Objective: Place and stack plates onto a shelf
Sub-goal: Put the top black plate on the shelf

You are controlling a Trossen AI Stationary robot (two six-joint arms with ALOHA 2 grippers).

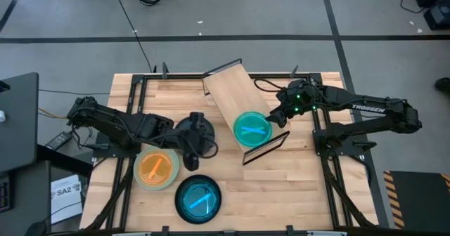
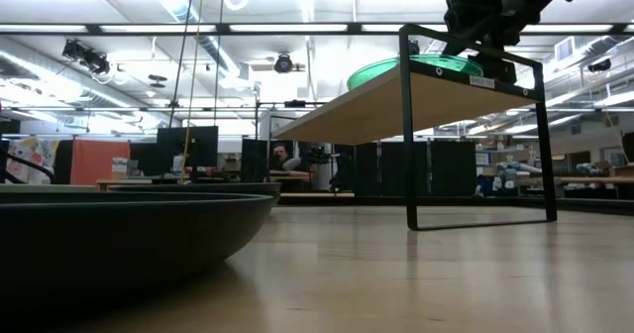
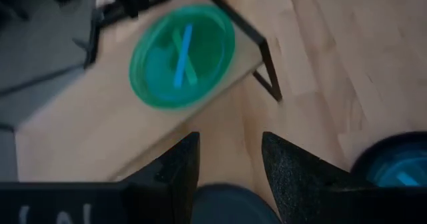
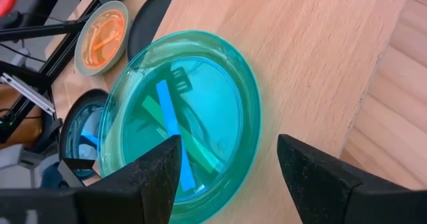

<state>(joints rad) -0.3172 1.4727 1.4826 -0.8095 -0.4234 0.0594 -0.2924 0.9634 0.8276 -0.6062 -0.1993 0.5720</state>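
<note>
The shelf point(image 1: 235, 95) is a pale wood board on black wire frames point(image 2: 475, 145), standing slantwise mid-table. A teal plate point(image 1: 252, 127) with a blue centre stripe lies flat on the shelf's near end point(image 4: 180, 124). My right gripper point(image 4: 227, 174) is open just above that plate's rim, touching nothing. My left gripper point(image 3: 227, 164) is left of the shelf, pointing slantwise down at it, with a dark grey plate point(image 1: 193, 134) on the table well below its fingers. An orange plate point(image 1: 156, 167) sits in a pale green one. A teal plate in a black one point(image 1: 198, 197) lies on the table near the front edge. My left gripper has nothing between its two fingers, whose tips stand apart. The fingers slant down toward the shelf. The gripper itself hides part of the dark plate. Seen past the shelf edge, the dark plate point(image 4: 150, 17) lies on the table.
Black frame rails run along the table's left point(image 1: 133, 102) and right point(image 1: 327, 152) sides. The far half of the shelf board point(image 1: 225, 85) is bare. Bare slatted tabletop point(image 1: 281, 187) lies at the front right.
</note>
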